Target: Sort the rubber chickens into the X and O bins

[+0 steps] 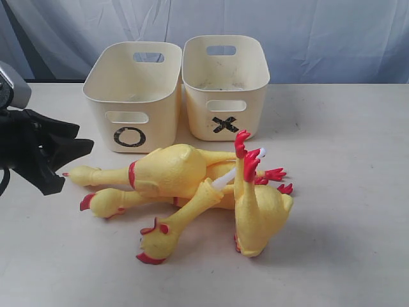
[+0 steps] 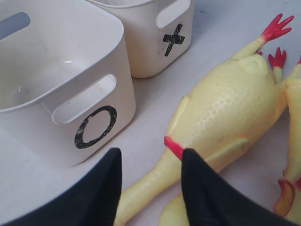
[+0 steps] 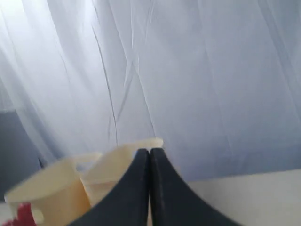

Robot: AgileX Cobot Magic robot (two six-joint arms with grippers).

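All the chickens [image 1: 192, 185] lie in one tangled heap on the surface [image 1: 345, 192], just in front of the O bin [image 1: 153, 128] and the X bin [image 1: 255, 109]. I see no chicken in either bin, so I judge the sorting is not yet begun.

My left claw [image 2: 150, 157] is partly open and has hold of nothing. I have it at the left end of the heap because the necks point that way, and a thin neck is easier to pinch than a fat body. In the left wrist view the neck of the top chicken [image 2: 230, 99] runs between the two fingers, near its red band. I cannot tell if the fingers touch it.

My right claw [image 3: 150, 155] has its fingers pressed together with nothing between them. It faces the curtain [image 3: 211, 70] behind the bins and is outside the exterior view, I think to leave room for the left arm.

Since the bodies overlap, lifting one may drag its neighbour.
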